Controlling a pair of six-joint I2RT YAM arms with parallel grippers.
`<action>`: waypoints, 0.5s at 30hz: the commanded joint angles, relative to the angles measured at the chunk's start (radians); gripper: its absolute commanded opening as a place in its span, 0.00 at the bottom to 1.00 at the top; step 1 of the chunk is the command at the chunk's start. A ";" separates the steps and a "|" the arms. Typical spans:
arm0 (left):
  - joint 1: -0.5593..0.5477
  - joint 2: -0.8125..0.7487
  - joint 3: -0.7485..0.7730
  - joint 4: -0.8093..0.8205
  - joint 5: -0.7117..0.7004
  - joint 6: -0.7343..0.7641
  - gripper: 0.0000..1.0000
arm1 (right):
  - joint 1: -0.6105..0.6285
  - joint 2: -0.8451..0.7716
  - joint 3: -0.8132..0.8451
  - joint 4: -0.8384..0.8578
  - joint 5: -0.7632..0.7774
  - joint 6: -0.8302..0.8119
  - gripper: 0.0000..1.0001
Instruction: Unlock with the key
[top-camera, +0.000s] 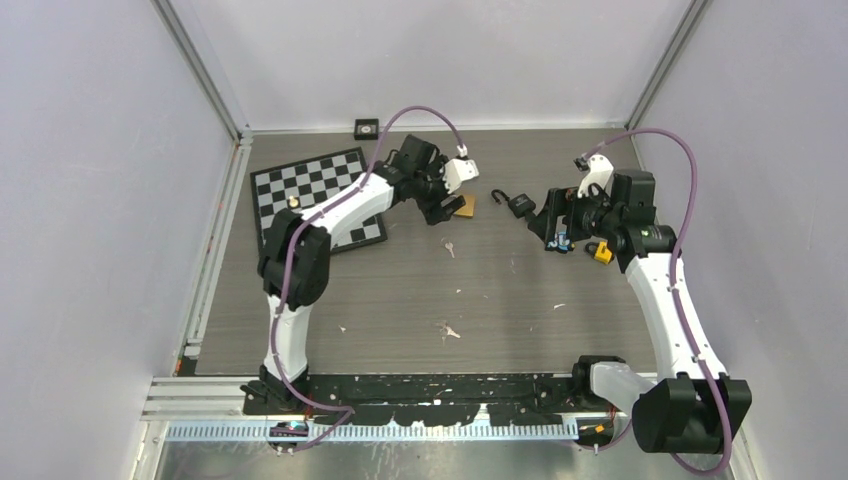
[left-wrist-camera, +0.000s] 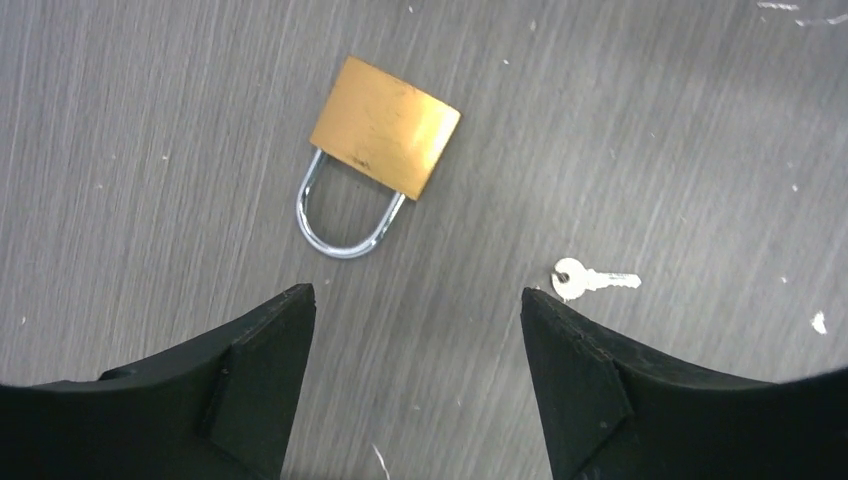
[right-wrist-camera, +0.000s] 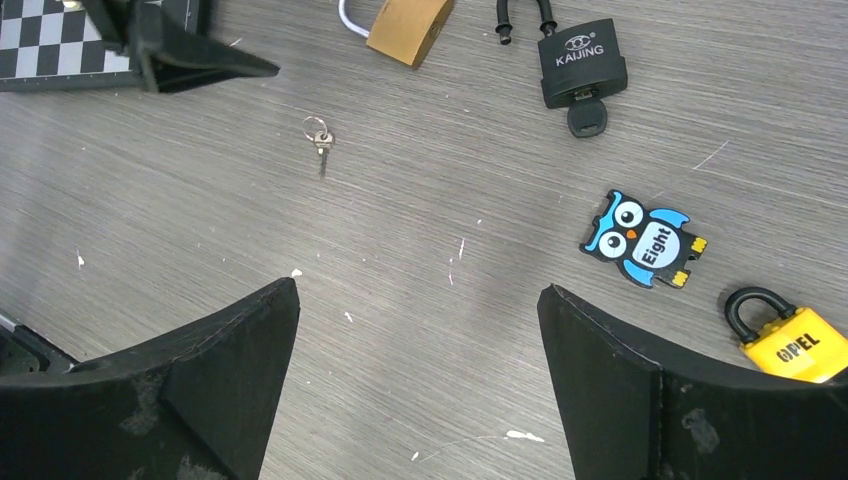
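A brass padlock (left-wrist-camera: 385, 125) with its silver shackle closed lies flat on the table; it also shows in the top view (top-camera: 464, 206) and the right wrist view (right-wrist-camera: 408, 25). A small silver key (left-wrist-camera: 590, 279) lies loose on the table near it, also seen in the top view (top-camera: 450, 247) and the right wrist view (right-wrist-camera: 320, 140). My left gripper (left-wrist-camera: 418, 300) is open and empty, hovering just short of the brass padlock, with the key beside its right finger. My right gripper (right-wrist-camera: 418, 295) is open and empty over bare table.
A black KAIJING padlock (right-wrist-camera: 582, 65) with an open shackle and a black-headed key in it lies near the right gripper. An owl-shaped tag (right-wrist-camera: 645, 238) and a yellow padlock (right-wrist-camera: 795, 342) lie to its right. A checkerboard (top-camera: 310, 190) lies at the back left.
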 joint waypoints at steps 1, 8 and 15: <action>0.007 0.093 0.134 -0.042 0.035 -0.087 0.75 | -0.018 -0.034 0.000 0.018 -0.031 -0.034 0.94; 0.007 0.191 0.207 -0.055 0.031 -0.198 0.69 | -0.035 -0.037 0.001 0.007 -0.047 -0.027 0.94; 0.003 -0.001 -0.036 -0.122 0.154 -0.160 0.64 | -0.035 -0.022 0.011 -0.010 -0.072 -0.026 0.93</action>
